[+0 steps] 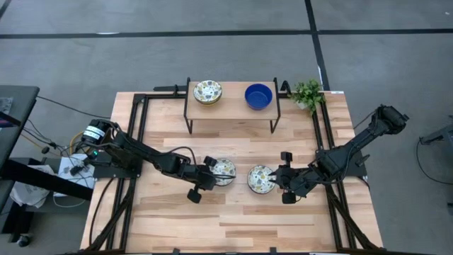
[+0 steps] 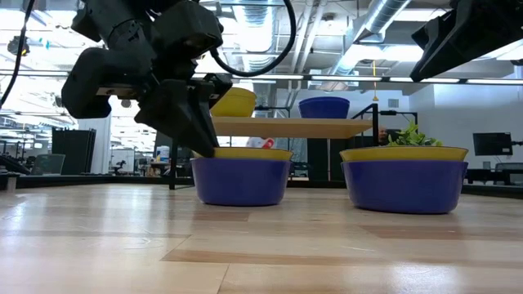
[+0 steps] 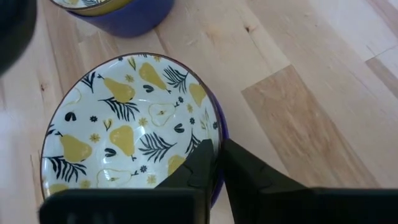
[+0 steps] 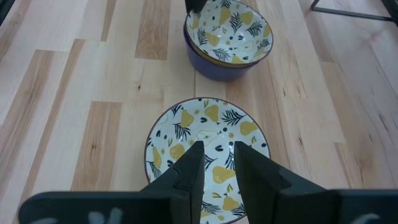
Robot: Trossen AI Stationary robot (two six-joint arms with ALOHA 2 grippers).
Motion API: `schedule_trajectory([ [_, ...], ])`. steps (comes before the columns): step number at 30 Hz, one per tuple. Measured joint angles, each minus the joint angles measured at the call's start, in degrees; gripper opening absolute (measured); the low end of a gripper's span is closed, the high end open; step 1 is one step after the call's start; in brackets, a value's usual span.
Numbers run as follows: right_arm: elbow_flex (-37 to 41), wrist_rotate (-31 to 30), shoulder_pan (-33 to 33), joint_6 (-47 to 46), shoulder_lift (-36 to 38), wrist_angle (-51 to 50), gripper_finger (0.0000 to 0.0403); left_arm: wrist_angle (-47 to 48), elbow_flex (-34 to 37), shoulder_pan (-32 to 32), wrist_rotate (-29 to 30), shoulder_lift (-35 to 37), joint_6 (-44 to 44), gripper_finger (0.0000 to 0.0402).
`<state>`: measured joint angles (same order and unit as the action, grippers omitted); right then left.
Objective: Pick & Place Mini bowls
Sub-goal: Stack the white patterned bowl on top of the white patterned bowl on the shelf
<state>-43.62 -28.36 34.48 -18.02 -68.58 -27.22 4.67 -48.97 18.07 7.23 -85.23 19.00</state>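
Two mini bowls, yellow outside and white with yellow pears inside, stand nested in cobalt blue bowls mid-table: the left bowl (image 1: 225,170) (image 2: 241,181) and the right bowl (image 1: 259,179) (image 2: 404,186). My left gripper (image 1: 212,172) (image 3: 216,165) is shut on the left bowl's rim. My right gripper (image 1: 277,179) (image 4: 217,158) hovers over the right bowl's right side (image 4: 205,134) with a narrow gap between its fingers; it does not show beside that bowl in the low view. On the shelf rest another patterned bowl (image 1: 207,91) and a solid blue bowl (image 1: 258,95). My left gripper has the left bowl's rim (image 3: 214,140) on its left side, one finger inside the bowl and one outside. The fingers (image 2: 200,135) slant down from the table's left. The bowl stands upright in its blue bowl.
A low wooden shelf on black legs (image 1: 232,108) stands at the far middle of the table. A small green potted plant (image 1: 308,92) sits at the far right corner. Black frame rails (image 1: 138,134) run along the table's sides. Bare wood lies in front of both bowls.
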Motion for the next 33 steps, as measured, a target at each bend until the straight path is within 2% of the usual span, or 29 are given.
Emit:
schedule_trajectory([
  [11,0.00,0.00,0.00,-0.02,0.01,0.00,0.0079,-0.02,-0.04,0.02,0.14,0.00,0.97,0.0018],
  [24,0.00,0.00,0.00,-0.02,0.00,-0.18,0.0079,-0.05,-0.07,1.05,5.84,0.50,4.53,0.0009],
  [33,0.00,0.00,-0.02,-0.02,0.00,-0.20,0.0079,0.09,-0.10,3.72,9.09,4.27,5.79,0.0007],
])
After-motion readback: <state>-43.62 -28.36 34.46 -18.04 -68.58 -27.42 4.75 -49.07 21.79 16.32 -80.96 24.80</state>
